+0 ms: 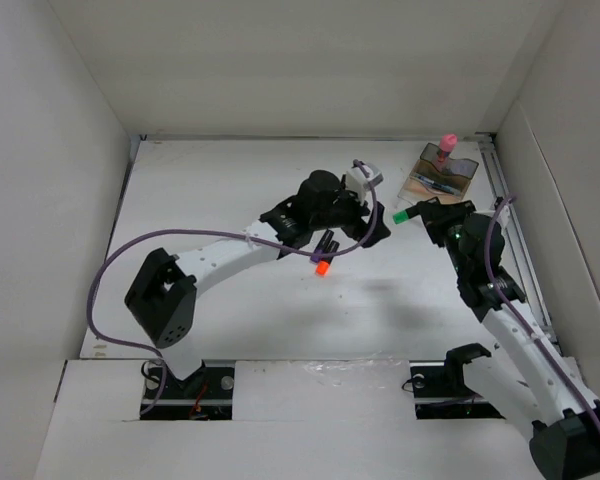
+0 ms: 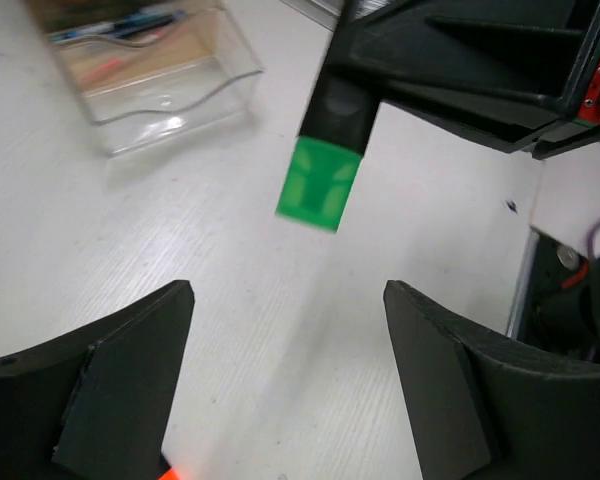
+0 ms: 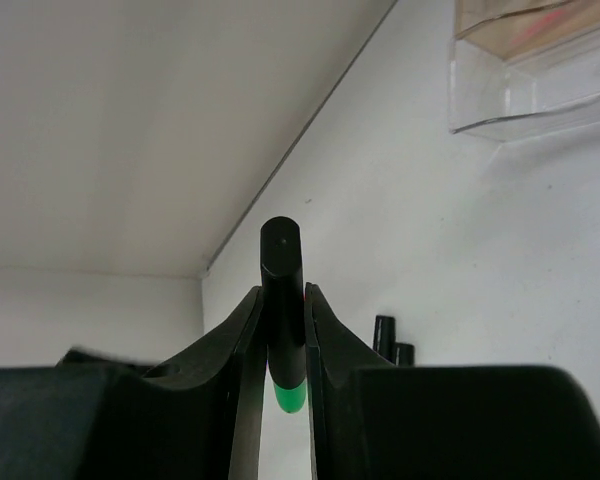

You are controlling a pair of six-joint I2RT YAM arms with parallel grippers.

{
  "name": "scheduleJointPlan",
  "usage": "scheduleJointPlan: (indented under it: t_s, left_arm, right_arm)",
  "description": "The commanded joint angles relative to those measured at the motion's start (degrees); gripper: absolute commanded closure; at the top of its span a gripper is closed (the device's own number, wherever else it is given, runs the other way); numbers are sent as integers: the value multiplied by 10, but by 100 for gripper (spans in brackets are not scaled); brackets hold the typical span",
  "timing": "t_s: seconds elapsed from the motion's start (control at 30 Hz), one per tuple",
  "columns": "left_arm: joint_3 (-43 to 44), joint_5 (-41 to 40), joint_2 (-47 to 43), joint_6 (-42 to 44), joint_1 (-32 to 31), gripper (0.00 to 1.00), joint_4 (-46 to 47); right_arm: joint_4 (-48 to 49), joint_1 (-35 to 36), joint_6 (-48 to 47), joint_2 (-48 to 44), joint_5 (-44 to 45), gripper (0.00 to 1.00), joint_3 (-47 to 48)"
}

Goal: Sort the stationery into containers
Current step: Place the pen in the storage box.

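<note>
Right hand [image 3: 283, 300] is clamped on a black green-tipped marker [image 2: 320, 185], held above the desk [image 1: 210, 190] near the smoky translucent organiser [image 2: 170, 95], w/ a pink-capped bottle [image 1: 447, 143] standing at its far side. Left hand [image 2: 288, 295] hangs w/ fingers apart just beside that marker, and an orange-tipped marker [image 1: 322, 266] sits under it; can't tell if it touches a finger. Likely risks: the hands are so close they could bump, or the marker, pinched on a narrow strip of barrel, could swivel, catch the organiser's wavy rim or hit the bottle, & drop outside.
</note>
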Motion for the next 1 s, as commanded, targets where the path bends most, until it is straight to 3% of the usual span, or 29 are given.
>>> scheduleJointPlan:
  t_s: [0.0, 0.13, 0.27, 0.53, 0.7, 0.97]
  left_arm:
    - [-49, -99, -92, -72, 7, 25, 111]
    - [-93, -164, -126, -124, 7, 22, 98]
    - [-151, -158, -144, -154, 7, 24, 106]
    - [-295, -212, -220, -184, -18, 27, 169]
    - [-359, -241, -293, -189, -18, 27, 186]
    - [-373, -255, -333, -184, -18, 27, 172]
  right_arm:
    - [45, -15, 49, 39, 72, 100, 5]
    - [60, -46, 95, 101, 96, 100, 21]
    - [102, -116, 146, 172, 46, 100, 28]
    - [170, -190, 229, 294, -11, 100, 42]
    - [181, -205, 269, 360, -43, 100, 71]
    - [215, -211, 323, 432, -50, 100, 89]
